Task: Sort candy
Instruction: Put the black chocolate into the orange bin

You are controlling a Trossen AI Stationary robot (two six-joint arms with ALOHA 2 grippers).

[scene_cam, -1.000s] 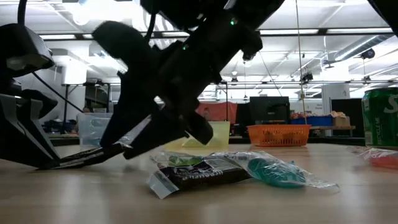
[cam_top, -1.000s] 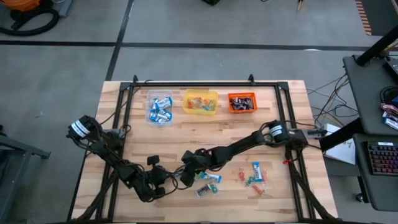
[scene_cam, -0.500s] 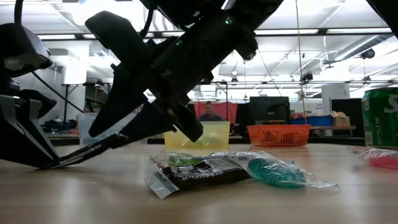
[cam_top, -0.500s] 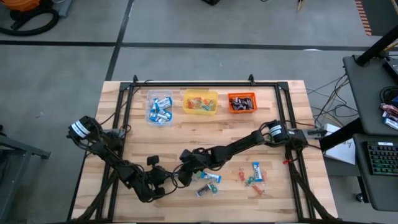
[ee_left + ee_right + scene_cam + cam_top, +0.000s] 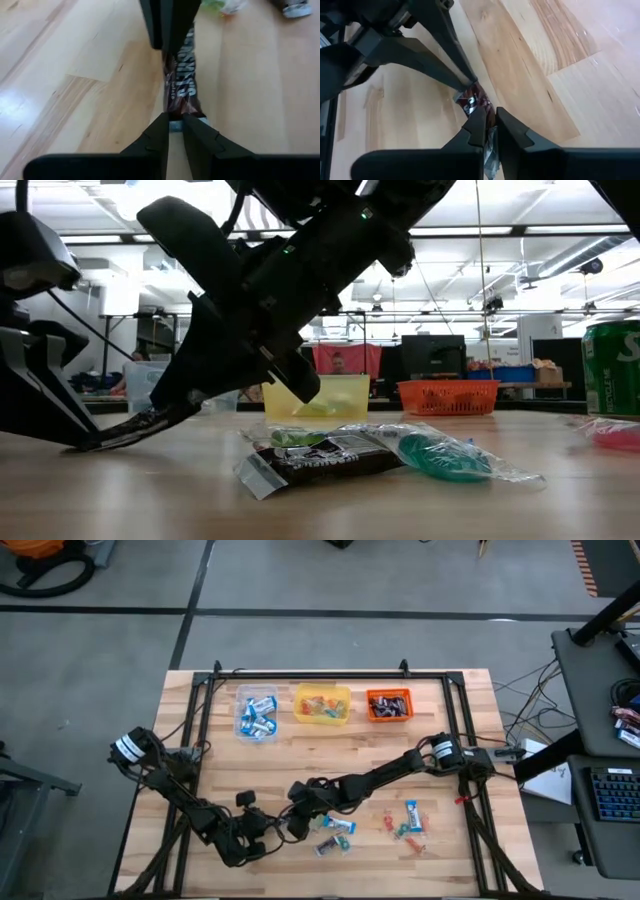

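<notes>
A dark brown wrapped candy (image 5: 180, 85) stretches between my two grippers at the near middle of the table. My left gripper (image 5: 172, 116) is shut on one end. My right gripper (image 5: 487, 111) is shut on the other end (image 5: 472, 102). In the high view they meet tip to tip, left gripper (image 5: 272, 832) against right gripper (image 5: 297, 825). More candy lies loose beside them: a brown one (image 5: 320, 460), a green one (image 5: 440, 455), and blue-and-white and small red ones (image 5: 405, 820) toward the right. My left gripper pinches the wrapper's crimped end (image 5: 174, 120) between its two fingers. The fingers slant down and lie along the candy. Whether the candy rests on the wood, I cannot tell. My right gripper pinches the opposite end (image 5: 479, 107) between its two fingers, slanting down from the table's right side, along the candy. A silvery strip of wrapper (image 5: 491, 150) shows in the gap farther back.
At the far edge stand a clear tub (image 5: 257, 713) with blue-and-white sweets, a yellow tub (image 5: 322, 704) and an orange tub (image 5: 388, 704). A black frame (image 5: 205, 700) runs round the table. A green can (image 5: 612, 370) stands at the low view's right.
My right gripper has shut on the brown candy's end; its fingers stood apart a second ago. Both arms have otherwise kept their places, and the loose candy has not moved.
</notes>
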